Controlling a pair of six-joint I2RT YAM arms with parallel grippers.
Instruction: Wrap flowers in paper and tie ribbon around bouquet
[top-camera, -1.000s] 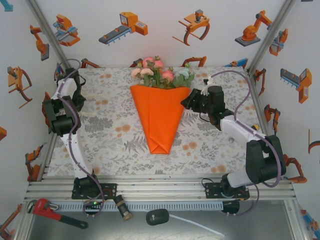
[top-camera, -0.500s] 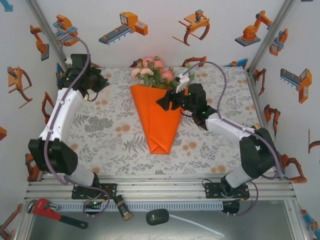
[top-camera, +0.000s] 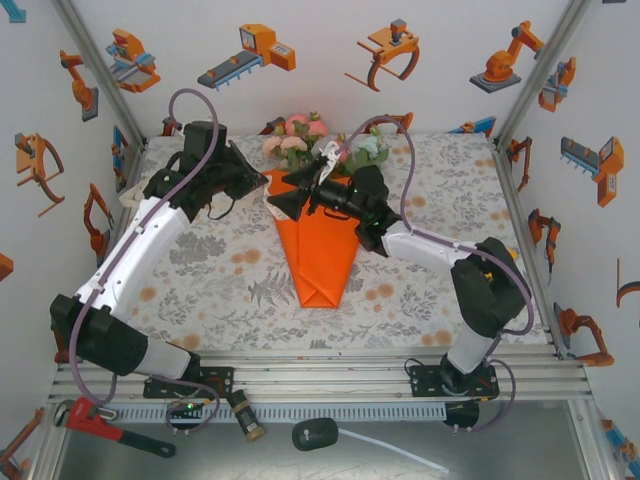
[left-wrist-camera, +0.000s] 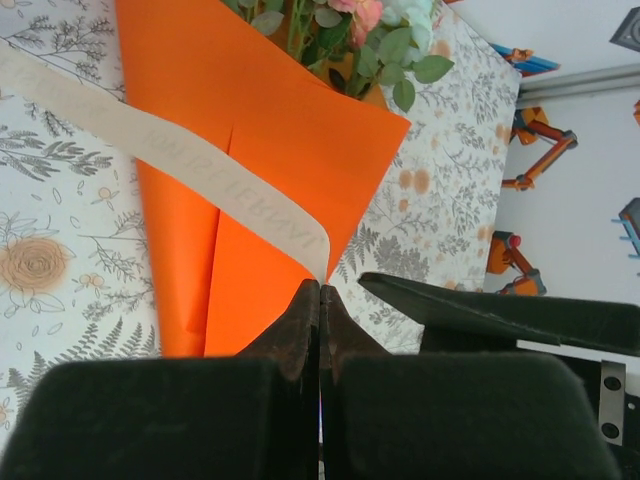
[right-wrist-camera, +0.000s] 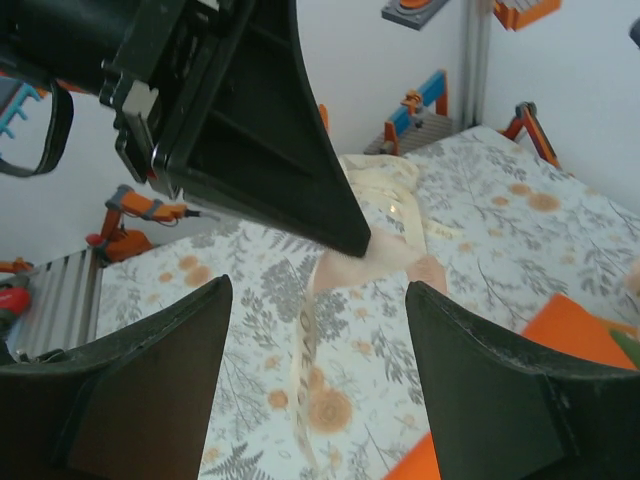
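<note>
White walls (top-camera: 320, 90) printed with orange robot pictures enclose a table under a floral tablecloth (top-camera: 220, 270). At the middle of the cloth in your top view lies the bouquet (top-camera: 318, 255). Its orange paper (top-camera: 312, 235) is folded to a cone, with the point toward 6 o'clock and the wide mouth toward 12 o'clock. From that mouth the flowers (top-camera: 300, 135) spill out, pink and cream heads among green leaves.

Your left arm rises from its base at 7 o'clock and ends at the cone's 10 o'clock corner. The left wrist view shows the left gripper (left-wrist-camera: 321, 292) with its fingers pressed together on the end of the ribbon (left-wrist-camera: 200, 170). This cream band with faint lettering runs from the pinch toward 10 o'clock, crossing the paper and then the cloth.

Your right arm comes in from 4 o'clock and lies over the upper part of the cone, so that its tip meets the left gripper at that same corner. In the right wrist view the right gripper (right-wrist-camera: 318, 290) has its fingers spread wide, with nothing between them. Just beyond them, toward 12 o'clock, the left gripper hangs with the ribbon (right-wrist-camera: 303, 340) trailing down from its tip to the cloth.

A red pipe wrench (top-camera: 100, 420) lies off the table at 7 o'clock.
</note>
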